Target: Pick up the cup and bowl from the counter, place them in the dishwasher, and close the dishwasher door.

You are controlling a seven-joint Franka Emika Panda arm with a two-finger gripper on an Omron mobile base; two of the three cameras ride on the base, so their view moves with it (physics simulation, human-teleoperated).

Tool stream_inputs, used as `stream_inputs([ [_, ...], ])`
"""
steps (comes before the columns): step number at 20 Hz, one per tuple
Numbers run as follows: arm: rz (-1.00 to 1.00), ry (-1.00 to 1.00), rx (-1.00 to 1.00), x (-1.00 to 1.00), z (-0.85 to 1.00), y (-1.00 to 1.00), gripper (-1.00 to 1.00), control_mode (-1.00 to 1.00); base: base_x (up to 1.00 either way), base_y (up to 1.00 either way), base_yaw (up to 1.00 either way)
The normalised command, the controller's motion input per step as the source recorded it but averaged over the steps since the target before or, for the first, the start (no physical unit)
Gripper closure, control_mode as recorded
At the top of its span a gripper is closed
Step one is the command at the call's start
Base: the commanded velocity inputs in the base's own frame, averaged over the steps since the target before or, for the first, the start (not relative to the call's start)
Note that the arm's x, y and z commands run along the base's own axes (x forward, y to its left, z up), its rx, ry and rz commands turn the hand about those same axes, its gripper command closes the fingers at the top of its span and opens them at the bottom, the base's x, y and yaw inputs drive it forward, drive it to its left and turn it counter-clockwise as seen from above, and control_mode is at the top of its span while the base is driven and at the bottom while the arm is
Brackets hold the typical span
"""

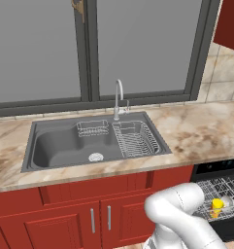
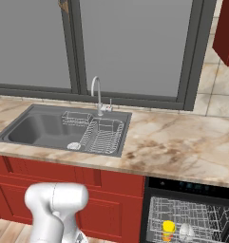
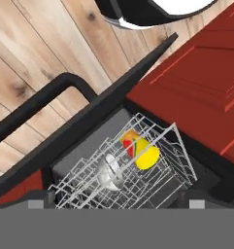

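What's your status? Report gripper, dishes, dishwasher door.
Gripper open, empty, over the dishwasher. Yellow cup and clear bowl sit in the wire rack. Dishwasher door hangs open, not yet closed; nothing blocks it.

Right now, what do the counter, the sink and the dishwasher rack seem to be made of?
Counter: likely polished stone, beige with brown marbled veins. Sink: probably brushed steel, even matte grey. Dishwasher rack: thin pale wire grid, likely coated metal.
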Motion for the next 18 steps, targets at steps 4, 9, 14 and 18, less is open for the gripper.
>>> stream_inputs([
  [4, -0.07, -0.27, 0.01, -0.67, -0.27, 0.0, -1.0, -1.0, 0.0, 0.0, 0.0],
  [9, -0.05, -0.22, 0.0, -0.47, -0.38, 0.0, -1.0, -1.0, 0.0, 0.0, 0.0],
  [14, -0.04, -0.19, 0.0, -0.3, -0.48, 0.0, -1.0, -1.0, 0.0, 0.0, 0.0],
  [18, -0.02, -0.17, 0.04, -0.24, -0.54, 0.0, -1.0, -1.0, 0.0, 0.0, 0.0],
])
